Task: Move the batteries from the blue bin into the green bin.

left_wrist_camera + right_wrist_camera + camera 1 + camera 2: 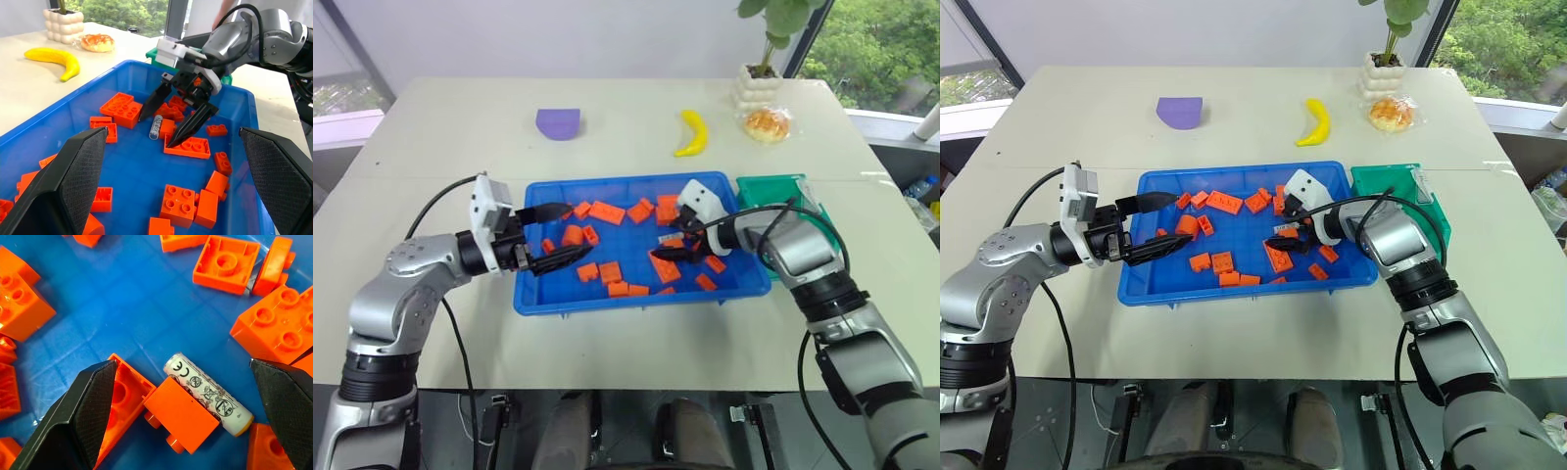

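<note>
— Looking for a battery (209, 401)? Where is it?
— It lies flat in the blue bin (540, 294), tucked against an orange block (182, 415).
— And your fingers?
— My right gripper (177, 120) hangs over it, fingers wide. My left gripper (548, 238) is wide too. The green bin (770, 188) sits at three o'clock.

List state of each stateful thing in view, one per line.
battery: lying in the blue bin, partly under an orange block, not gripped
blue bin: holds scattered orange blocks
green bin: upright, contents unclear
right gripper: open, over the battery
left gripper: open, holding nothing
</note>
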You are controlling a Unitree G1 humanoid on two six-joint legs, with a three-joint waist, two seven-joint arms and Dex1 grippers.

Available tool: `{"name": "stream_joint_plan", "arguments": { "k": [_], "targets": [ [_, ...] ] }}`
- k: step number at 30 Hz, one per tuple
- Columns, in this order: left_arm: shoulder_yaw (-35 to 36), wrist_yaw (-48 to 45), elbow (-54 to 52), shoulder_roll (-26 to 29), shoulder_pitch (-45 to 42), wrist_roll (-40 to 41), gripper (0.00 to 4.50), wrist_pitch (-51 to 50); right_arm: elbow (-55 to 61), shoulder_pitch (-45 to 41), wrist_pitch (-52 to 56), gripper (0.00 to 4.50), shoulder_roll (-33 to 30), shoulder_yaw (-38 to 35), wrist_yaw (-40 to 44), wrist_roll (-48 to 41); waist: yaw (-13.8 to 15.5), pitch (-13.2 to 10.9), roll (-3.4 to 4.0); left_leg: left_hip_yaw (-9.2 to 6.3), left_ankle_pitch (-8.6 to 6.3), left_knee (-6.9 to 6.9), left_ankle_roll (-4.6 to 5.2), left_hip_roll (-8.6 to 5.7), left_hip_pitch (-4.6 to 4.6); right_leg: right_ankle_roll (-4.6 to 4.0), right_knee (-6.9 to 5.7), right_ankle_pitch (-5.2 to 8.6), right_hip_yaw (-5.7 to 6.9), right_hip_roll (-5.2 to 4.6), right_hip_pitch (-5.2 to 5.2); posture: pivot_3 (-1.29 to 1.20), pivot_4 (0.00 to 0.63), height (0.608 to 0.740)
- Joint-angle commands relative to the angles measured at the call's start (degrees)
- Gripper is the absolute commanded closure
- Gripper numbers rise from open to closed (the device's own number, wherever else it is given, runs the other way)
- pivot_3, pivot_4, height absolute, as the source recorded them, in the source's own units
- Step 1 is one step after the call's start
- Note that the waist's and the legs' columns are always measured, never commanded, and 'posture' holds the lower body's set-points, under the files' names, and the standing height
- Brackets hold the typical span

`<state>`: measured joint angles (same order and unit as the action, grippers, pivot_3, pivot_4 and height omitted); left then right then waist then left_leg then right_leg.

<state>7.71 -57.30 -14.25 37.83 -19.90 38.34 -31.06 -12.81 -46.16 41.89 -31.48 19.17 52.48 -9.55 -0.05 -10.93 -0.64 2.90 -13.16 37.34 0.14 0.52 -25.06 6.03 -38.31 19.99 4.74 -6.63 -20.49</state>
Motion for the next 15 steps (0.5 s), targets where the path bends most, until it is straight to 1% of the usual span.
{"name": "stream_joint_plan", "arguments": {
  "k": [1, 3, 6, 9, 12, 15],
  "targets": [
    [0.72, 0.22, -2.07, -0.21, -0.07, 1.25, 0.0, 0.28, -1.02, -2.23, -3.05, 0.05, -0.39, 1.22, 1.29, 2.89, -0.24, 0.0, 0.0, 0.0, 0.0, 0.0, 0.0, 0.0, 0.0, 0.0, 0.0, 0.0, 0.0, 0.0, 0.0, 0.0, 0.15, 0.739],
    [0.6, 0.29, -2.16, -0.35, -0.07, 1.25, 0.0, 0.25, -1.31, -2.46, -3.53, 0.05, -0.11, 1.06, 1.91, 2.97, -0.53, 0.0, 0.0, -0.01, 0.0, 0.0, 0.0, 0.0, 0.0, 0.0, 0.0, 0.0, 0.0, 0.0, 0.0, 0.0, 0.15, 0.739],
    [0.52, 0.46, -2.35, -0.38, 0.05, 1.32, 0.0, 0.2, -0.58, -4.49, 2.96, 0.05, 3.31, -5.26, 1.32, -3.05, -0.66, 0.0, 0.0, -0.02, 0.0, -0.02, -0.01, 0.02, 0.0, 0.0, -0.02, 0.0, 0.0, 0.03, -0.01, 0.0, 0.15, 0.739],
    [0.81, 0.79, -2.66, -0.26, 0.34, 1.58, 0.0, 0.01, 0.39, -6.51, 9.01, 0.05, 5.0, -11.13, 0.45, -7.78, -0.74, -0.01, 0.02, 0.0, 0.01, -0.05, -0.02, 0.05, 0.0, 0.0, -0.02, 0.0, 0.0, 0.06, -0.03, 0.0, 0.15, 0.739],
    [0.9, 0.91, -2.73, -0.18, 0.49, 1.7, 0.0, -0.03, 0.39, -7.36, 11.01, 0.05, 5.35, -12.78, -0.3, -9.14, -0.61, -0.01, 0.01, -0.01, 0.01, -0.04, -0.02, 0.05, 0.0, 0.0, -0.02, 0.0, 0.0, 0.05, -0.02, 0.0, 0.15, 0.739],
    [0.72, 1.09, -2.62, -0.26, 0.33, 1.77, 0.0, 0.04, 0.24, -6.74, 9.57, 0.05, 4.43, -10.85, -0.14, -7.37, -0.52, 0.0, -0.01, -0.03, 0.01, -0.04, -0.02, 0.02, 0.0, 0.0, -0.01, 0.0, 0.0, 0.03, 0.01, 0.0, 0.15, 0.739]
  ]
}}
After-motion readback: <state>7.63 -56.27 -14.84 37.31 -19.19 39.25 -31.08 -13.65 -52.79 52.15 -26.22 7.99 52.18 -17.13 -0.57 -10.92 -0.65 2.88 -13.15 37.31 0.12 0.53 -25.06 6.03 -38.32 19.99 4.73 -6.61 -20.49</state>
